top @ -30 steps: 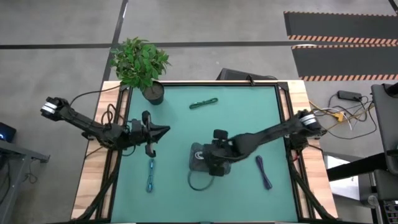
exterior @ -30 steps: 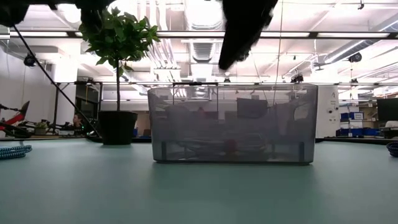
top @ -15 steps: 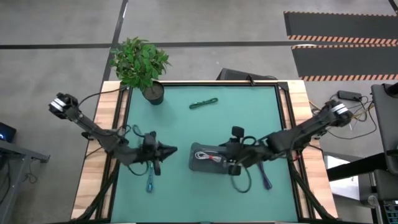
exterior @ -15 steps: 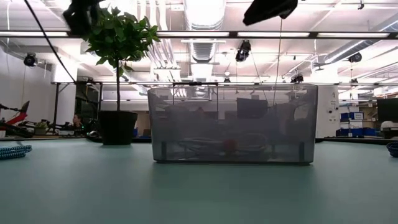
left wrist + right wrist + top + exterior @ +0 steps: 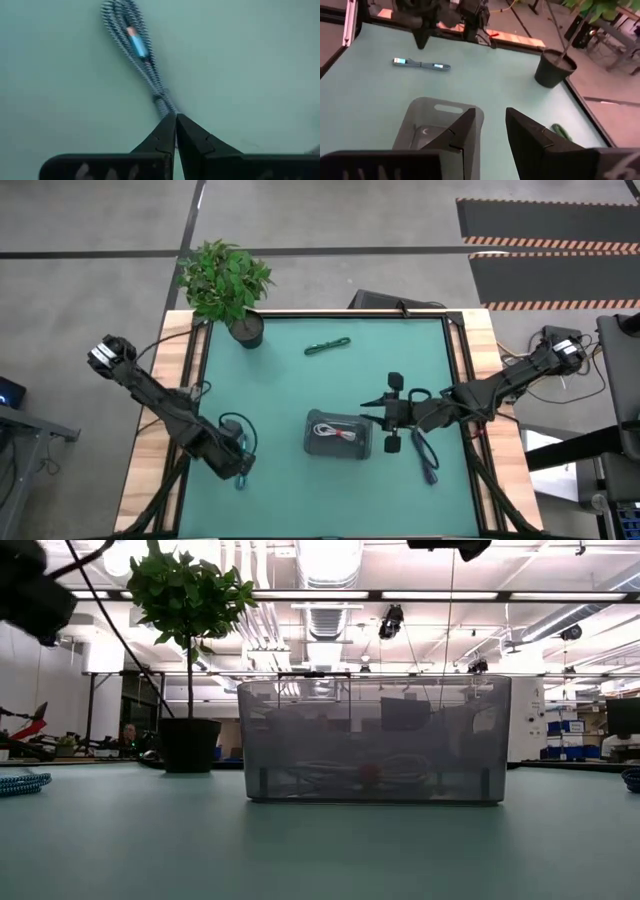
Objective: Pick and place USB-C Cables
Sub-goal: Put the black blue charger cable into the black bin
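My left gripper (image 5: pixel 237 467) (image 5: pixel 175 116) hangs shut above the near end of the light blue cable (image 5: pixel 241 480) (image 5: pixel 135 42), which lies flat on the mat; in the low view that cable (image 5: pixel 20 783) rests well below the arm. My right gripper (image 5: pixel 385 420) (image 5: pixel 491 114) is open, raised just right of the grey tray (image 5: pixel 338 436) (image 5: pixel 437 120). The white-and-red cable (image 5: pixel 342 432) (image 5: pixel 365 775) lies inside the tray. The dark navy cable (image 5: pixel 426 458) lies right of the tray, under the right arm. The green cable (image 5: pixel 327 346) lies near the far edge.
A potted plant (image 5: pixel 225 285) (image 5: pixel 554 72) stands at the table's far left corner. Wooden rails (image 5: pixel 150 450) border the green mat on both sides. Loose black arm wires loop beside each gripper. Bare mat lies between the tray and the near edge.
My right gripper rose and drew back from above the tray toward the table's right, and the white-and-red cable now shows lying in the tray. My left gripper swung toward the near edge and tipped down over the light blue cable.
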